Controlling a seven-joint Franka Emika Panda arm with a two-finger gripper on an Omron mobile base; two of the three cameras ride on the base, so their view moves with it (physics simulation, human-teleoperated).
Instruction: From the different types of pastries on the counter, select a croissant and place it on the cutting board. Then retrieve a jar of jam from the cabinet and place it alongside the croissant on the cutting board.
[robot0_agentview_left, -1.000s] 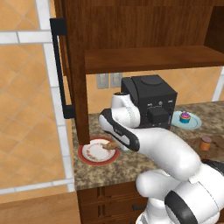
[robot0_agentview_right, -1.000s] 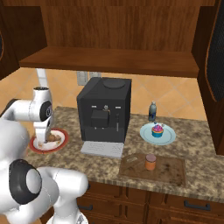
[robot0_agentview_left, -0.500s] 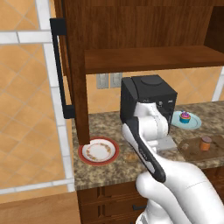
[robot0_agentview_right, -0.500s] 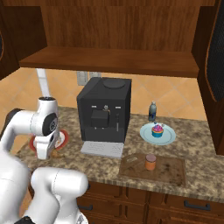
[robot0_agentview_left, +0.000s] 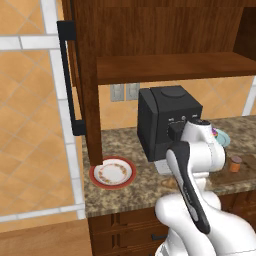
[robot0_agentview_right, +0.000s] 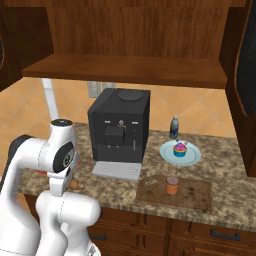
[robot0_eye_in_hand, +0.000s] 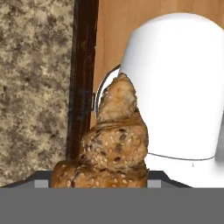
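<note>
On the left of the worktop (robot0_agentview_left: 125, 190) sits one round white plate (robot0_agentview_left: 112, 172) with a red patterned rim, bare. Beside it hangs the open cabinet door with one long black bar handle (robot0_agentview_left: 70, 80). One black coffee machine (robot0_agentview_right: 119, 131) stands mid-worktop. Right of it stand one small dark bottle (robot0_agentview_right: 173, 127) and one light blue plate (robot0_agentview_right: 192, 156) carrying one cupcake (robot0_agentview_right: 180, 148) with pink-purple frosting. One cutting board (robot0_agentview_right: 192, 195) lies at the front right, with one jar of jam (robot0_agentview_right: 172, 185) upright on it. The hand view shows one croissant (robot0_eye_in_hand: 111, 148) rising between the hand's fingers, so the hand is clenched on it, above the worktop's front edge.
</note>
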